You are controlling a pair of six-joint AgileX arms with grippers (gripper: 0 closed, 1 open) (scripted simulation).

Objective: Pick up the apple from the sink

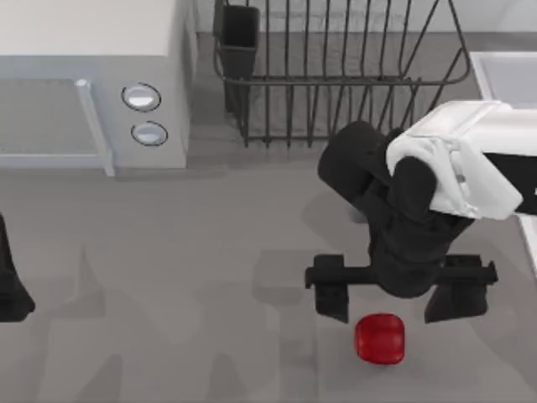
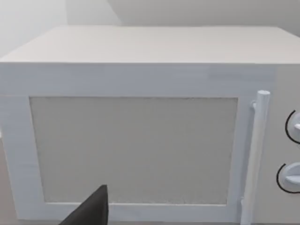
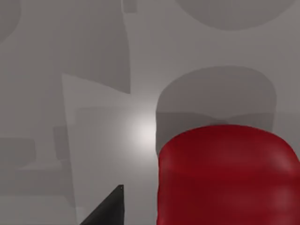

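Apple (image 1: 380,338) sits on the table (image 1: 168,269), partly between the right gripper's (image 1: 401,304) wide-spread, empty fingers.

Glossy red apple (image 1: 380,338) on a grey table (image 1: 168,277); white box (image 1: 92,50), dark wire rack (image 1: 336,75).

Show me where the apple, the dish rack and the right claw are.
apple (image 1: 380,338): top view, middle of its red top.
dish rack (image 1: 336,81): top view, its front wire rail.
right claw (image 1: 398,306): top view, gap midway between its two dark fingertips, spread wide just above the apple.
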